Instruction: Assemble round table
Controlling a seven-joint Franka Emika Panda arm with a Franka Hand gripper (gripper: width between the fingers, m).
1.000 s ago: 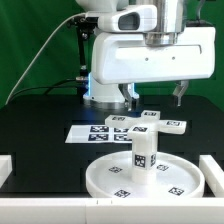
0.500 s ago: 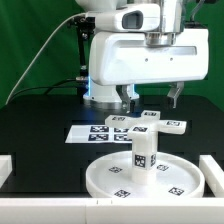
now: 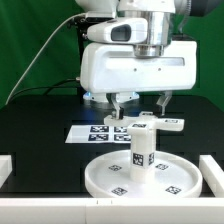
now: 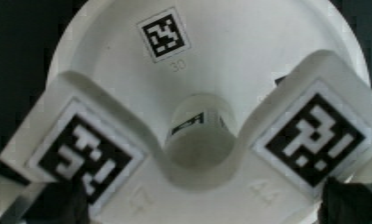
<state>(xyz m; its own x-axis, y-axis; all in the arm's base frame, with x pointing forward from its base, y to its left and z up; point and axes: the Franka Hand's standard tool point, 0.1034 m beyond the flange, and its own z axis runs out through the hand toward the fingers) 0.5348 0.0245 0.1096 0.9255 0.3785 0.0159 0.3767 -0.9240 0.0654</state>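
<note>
The large rimmed round disc (image 3: 100,178) lies at the front of the black table. The short post (image 3: 143,152) stands upright at its middle. The cross-shaped piece (image 3: 165,124) rests on top of the post. My gripper (image 3: 138,106) hangs open just above the cross-shaped piece, one finger on each side of it. In the wrist view the cross-shaped piece (image 4: 183,70) fills the lower part of the picture, with tagged arms and a round stub at its centre. The dark fingertips (image 4: 19,200) show at the picture's corners, and the gripper (image 4: 197,208) holds nothing.
White raised rails stand at the table's edges on the exterior view's left (image 3: 5,165) and right (image 3: 213,166). A green backdrop and cables are behind the arm.
The gripper has come down and shifted toward the exterior view's left, so its fingers now straddle the cross-shaped piece. The disc, post and cross-shaped piece have shifted slightly to the left.
</note>
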